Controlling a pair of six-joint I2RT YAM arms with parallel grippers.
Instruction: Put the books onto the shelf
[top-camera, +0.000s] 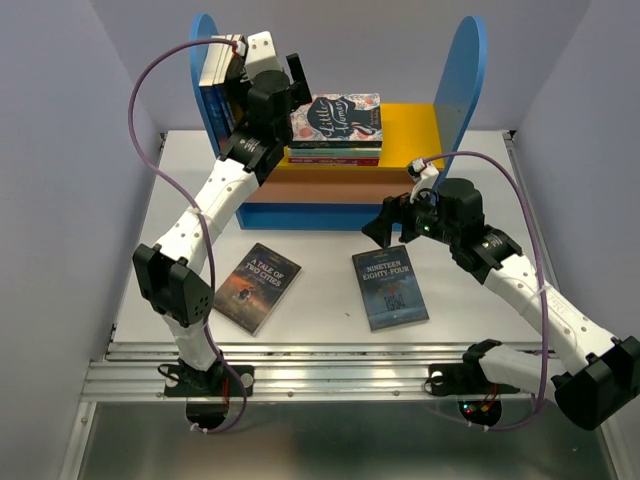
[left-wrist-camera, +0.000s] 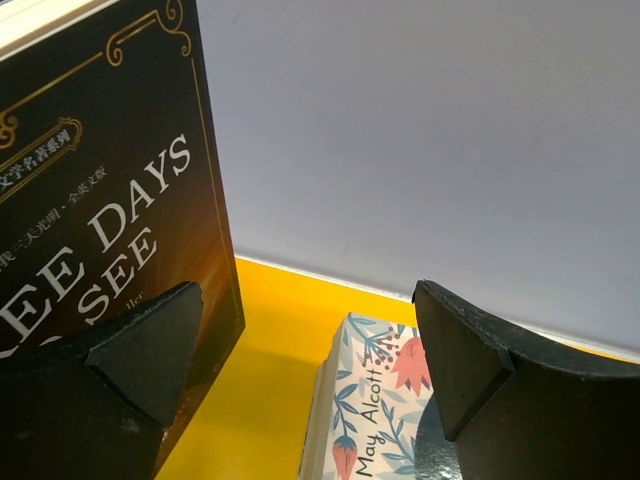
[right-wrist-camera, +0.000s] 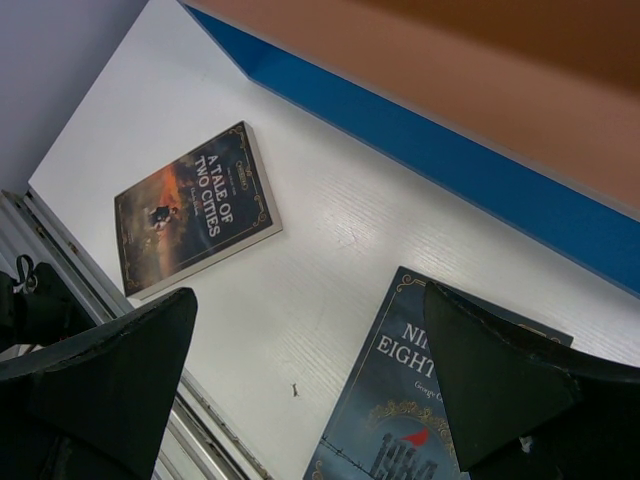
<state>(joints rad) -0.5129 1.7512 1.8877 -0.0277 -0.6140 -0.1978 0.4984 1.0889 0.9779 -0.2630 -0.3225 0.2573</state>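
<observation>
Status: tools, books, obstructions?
Left tool open at shelf, beside Three Days. Right tool open by Nineteen Eighty-Four. Tale of Two Cities flat on table. Little Women stack fills shelf middle.

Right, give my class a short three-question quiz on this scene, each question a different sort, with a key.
1. True or false: the right gripper is open and holds nothing.
2. How many books lie flat on the table? A one, B two, C four.
3. Fill in: the flat stack on the shelf is topped by Little ____.
Key: 1 true. 2 B: A Tale of Two Cities and Nineteen Eighty-Four. 3 Women.
</observation>
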